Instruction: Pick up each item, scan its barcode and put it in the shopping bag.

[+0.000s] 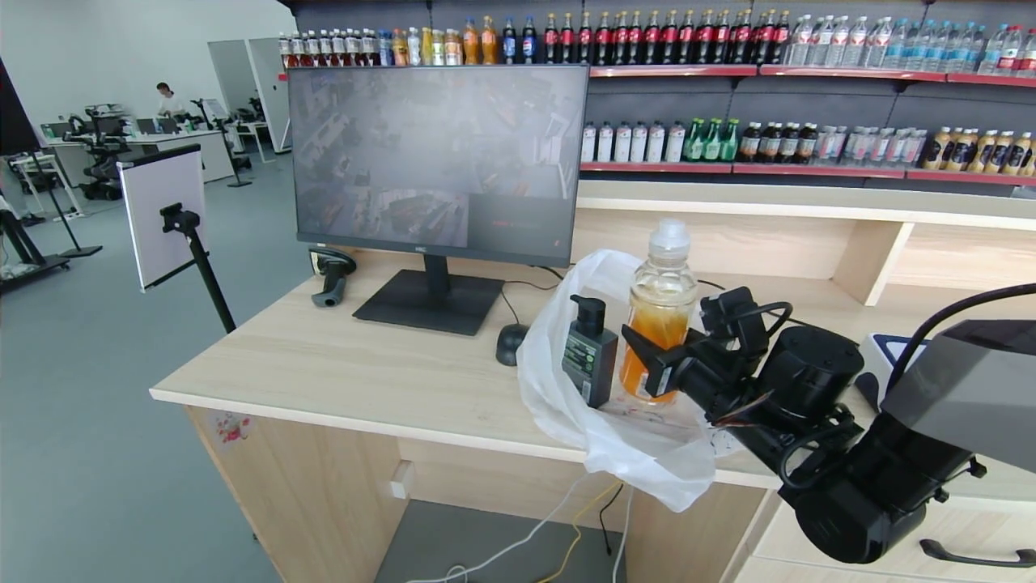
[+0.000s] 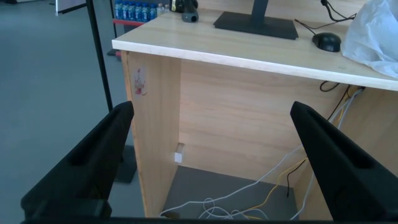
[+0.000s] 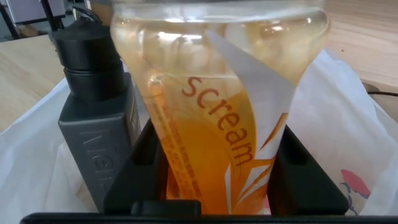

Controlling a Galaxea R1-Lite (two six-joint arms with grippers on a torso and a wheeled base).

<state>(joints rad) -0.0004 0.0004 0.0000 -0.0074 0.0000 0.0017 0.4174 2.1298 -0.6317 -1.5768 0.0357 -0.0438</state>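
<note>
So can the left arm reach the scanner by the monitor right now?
Probably not directly: the left gripper sits open above countertop height, facing the front panel, while the scanner lies beside the monitor. Moved over the edge, its path looks free.

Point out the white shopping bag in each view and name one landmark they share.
Head view: shopping bag at the near edge of the counter, right of the monitor, draping over.
Left wrist view: bag on the countertop, just past the mouse.
Right wrist view: bag spread around the orange bottle.
Shared landmark: the light wood counter.
</note>
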